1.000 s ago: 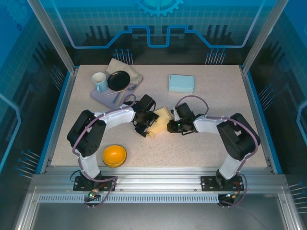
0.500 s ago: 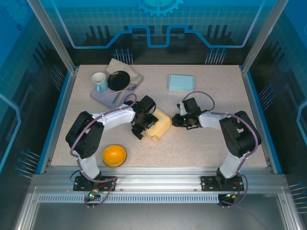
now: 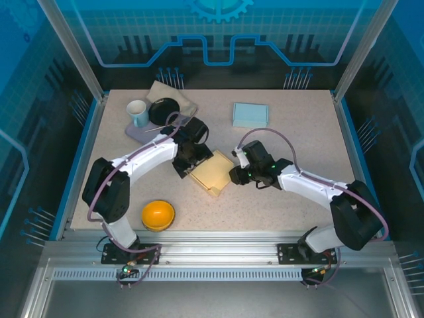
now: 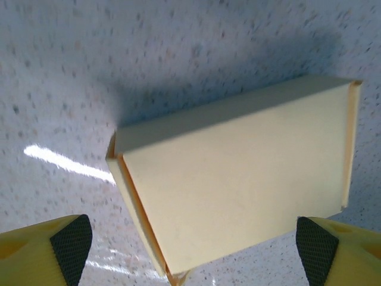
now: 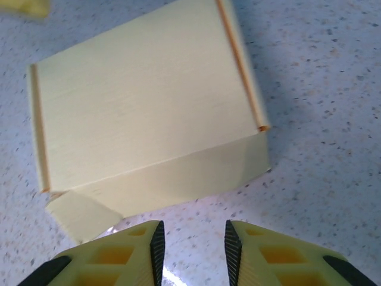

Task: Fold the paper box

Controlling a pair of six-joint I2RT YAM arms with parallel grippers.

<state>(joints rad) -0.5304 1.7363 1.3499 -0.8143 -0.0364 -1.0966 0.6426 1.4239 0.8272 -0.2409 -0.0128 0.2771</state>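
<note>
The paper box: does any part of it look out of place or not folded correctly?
Yes. In the right wrist view, a small flap at one corner of the paper box sticks out onto the table instead of being tucked inside. The rest of the box looks closed.

Orange bowl (image 3: 158, 214), blue box (image 3: 250, 114), mug (image 3: 138, 112)

top: overhead, far | wrists: close, downward | shared: paper box (image 4: 238, 179)
</note>
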